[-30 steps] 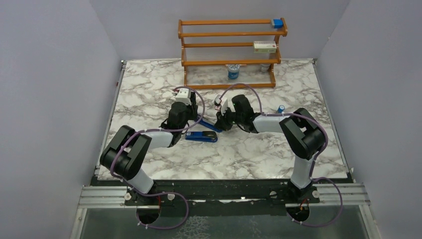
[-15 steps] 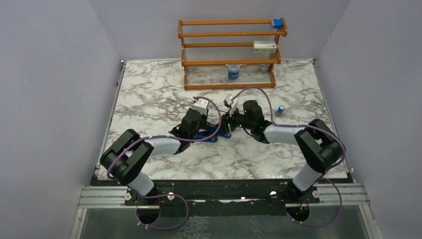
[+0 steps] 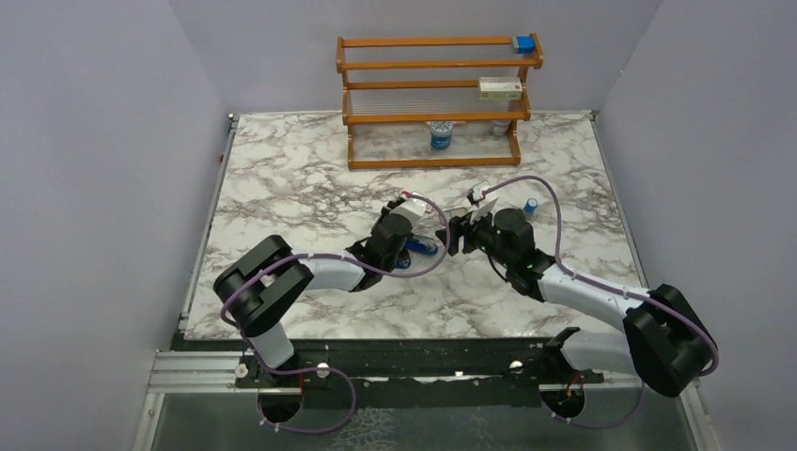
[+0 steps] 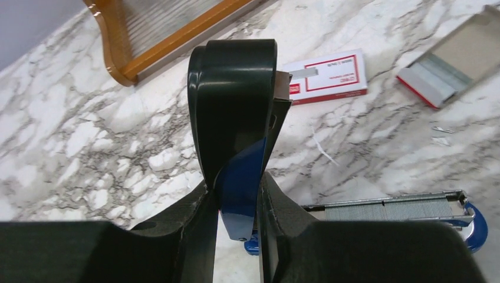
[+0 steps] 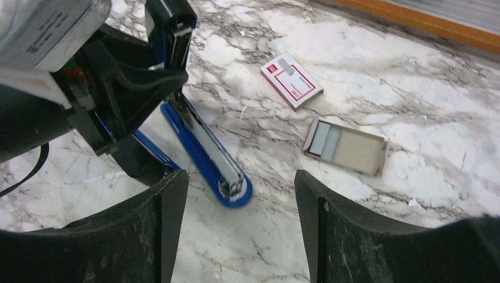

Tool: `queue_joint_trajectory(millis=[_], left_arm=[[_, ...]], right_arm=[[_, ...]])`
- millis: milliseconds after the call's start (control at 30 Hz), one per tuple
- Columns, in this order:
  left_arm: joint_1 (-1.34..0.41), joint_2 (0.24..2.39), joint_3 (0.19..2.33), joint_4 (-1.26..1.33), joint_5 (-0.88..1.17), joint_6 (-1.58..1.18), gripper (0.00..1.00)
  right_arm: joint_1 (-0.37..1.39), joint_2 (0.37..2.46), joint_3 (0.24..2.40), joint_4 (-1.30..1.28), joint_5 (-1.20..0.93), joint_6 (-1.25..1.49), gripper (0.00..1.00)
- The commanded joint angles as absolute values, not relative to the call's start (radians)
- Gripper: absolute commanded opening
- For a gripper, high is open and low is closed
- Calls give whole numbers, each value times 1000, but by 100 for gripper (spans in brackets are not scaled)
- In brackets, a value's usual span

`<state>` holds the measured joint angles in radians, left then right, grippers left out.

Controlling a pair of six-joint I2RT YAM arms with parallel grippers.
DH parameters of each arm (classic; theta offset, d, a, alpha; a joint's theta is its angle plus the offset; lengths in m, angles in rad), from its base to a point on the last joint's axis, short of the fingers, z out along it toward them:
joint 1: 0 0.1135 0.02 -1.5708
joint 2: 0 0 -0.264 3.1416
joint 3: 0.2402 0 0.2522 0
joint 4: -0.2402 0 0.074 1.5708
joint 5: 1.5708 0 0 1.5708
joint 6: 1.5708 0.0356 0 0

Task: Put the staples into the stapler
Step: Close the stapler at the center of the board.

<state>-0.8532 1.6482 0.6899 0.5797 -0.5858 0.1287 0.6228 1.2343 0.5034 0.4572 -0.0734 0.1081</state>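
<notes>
The right pincer (image 5: 240,184) gapes wide over the opened stapler (image 5: 203,147).

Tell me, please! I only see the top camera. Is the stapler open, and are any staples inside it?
Observer: Yes, open. On the left wrist camera, the left end effector is clamped on the stapler by its blue top arm, holding it tipped up.
Operator: What's in the metal part?
Observer: A row of staples lies in the channel.
Operator: And the other arm?
Observer: The right end effector is open, nothing between its fingers.
</notes>
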Motion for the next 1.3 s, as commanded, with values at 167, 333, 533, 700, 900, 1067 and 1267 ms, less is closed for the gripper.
queue_joint_trajectory(millis=[167,333,533,700,900,1067,1267], left_arm=[[-814,1738,768,696,-745,318,32],[-823,1709,737,703,-703,305,42],[-856,1663,693,703,-691,278,57],[-868,1611,665,695,-681,224,66],[-824,1476,682,537,-620,55,72],[-631,1392,747,293,-400,-190,71],[-521,1316,773,108,-184,-253,71]], right_arm=[[627,1190,470,410,52,165,70],[626,1190,461,415,57,168,70],[621,1203,460,424,48,169,70],[618,1205,468,422,43,162,70],[612,1235,520,417,-106,89,74],[591,1345,645,370,-365,-12,69],[566,1545,836,234,-736,-207,64]])
